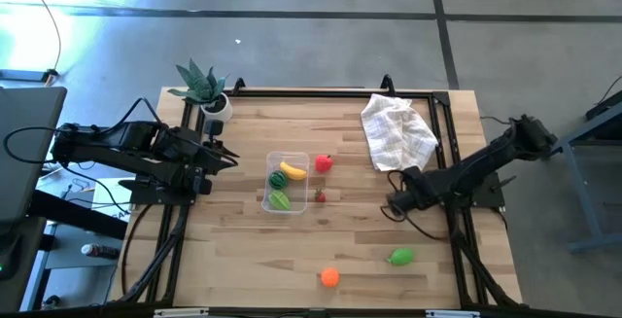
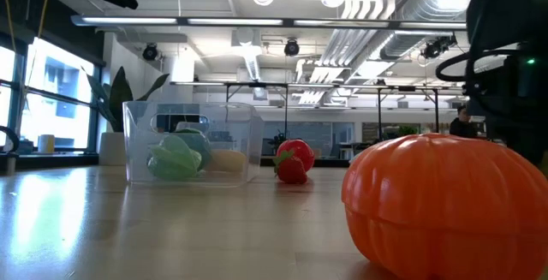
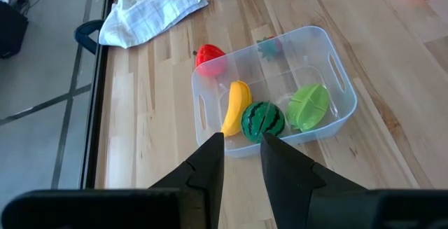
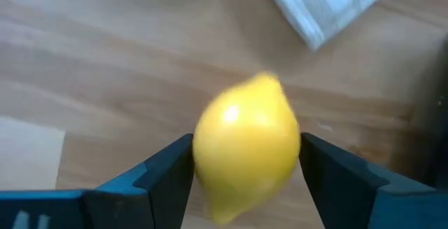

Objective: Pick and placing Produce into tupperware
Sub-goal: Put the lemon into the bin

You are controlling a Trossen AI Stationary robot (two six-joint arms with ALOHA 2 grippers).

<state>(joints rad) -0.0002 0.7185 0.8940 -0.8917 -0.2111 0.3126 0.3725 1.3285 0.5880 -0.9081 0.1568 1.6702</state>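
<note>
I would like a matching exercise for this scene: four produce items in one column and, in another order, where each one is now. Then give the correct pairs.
Things:
1. banana
2. lemon
3. orange
4. large red piece

Places:
A. between the fingers of the right gripper
B. on the table, just outside the tupperware, on its right side in the high view
C. inside the tupperware, beside the watermelon
D. alone on the table near its front edge

Pairs: 1-C, 2-A, 3-D, 4-B
</note>
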